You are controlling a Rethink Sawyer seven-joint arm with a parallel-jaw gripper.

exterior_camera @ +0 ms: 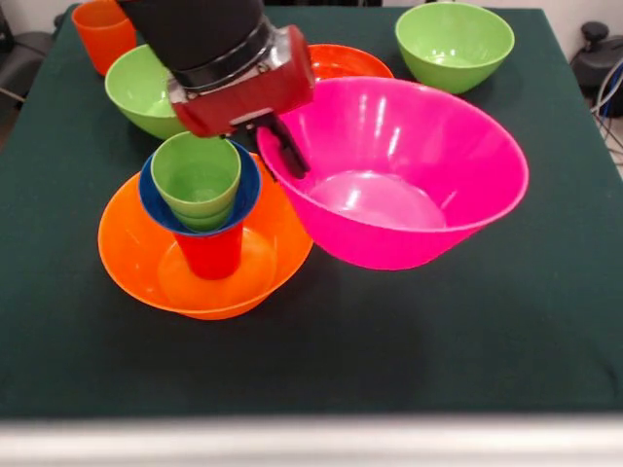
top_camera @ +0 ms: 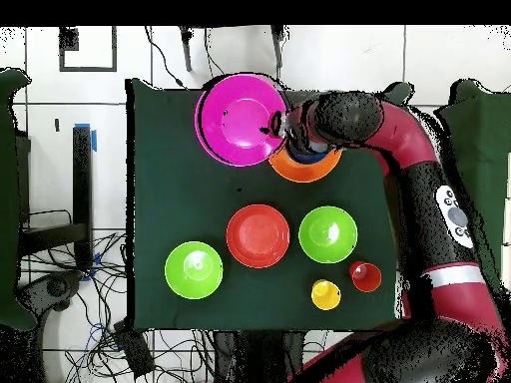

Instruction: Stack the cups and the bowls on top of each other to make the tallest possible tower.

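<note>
The black gripper (exterior_camera: 282,146) seems clamped on the rim of the large glossy pink plastic bowl (exterior_camera: 409,175); beside it, the stacked cup tower (exterior_camera: 201,199).

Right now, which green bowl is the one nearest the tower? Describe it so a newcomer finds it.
Front view: start at the large pink bowl, then the large orange bowl holding the tower. Directly behind the tower sits a light green bowl, partly hidden by the gripper. The other green bowl stands unobstructed by the far corner.
</note>
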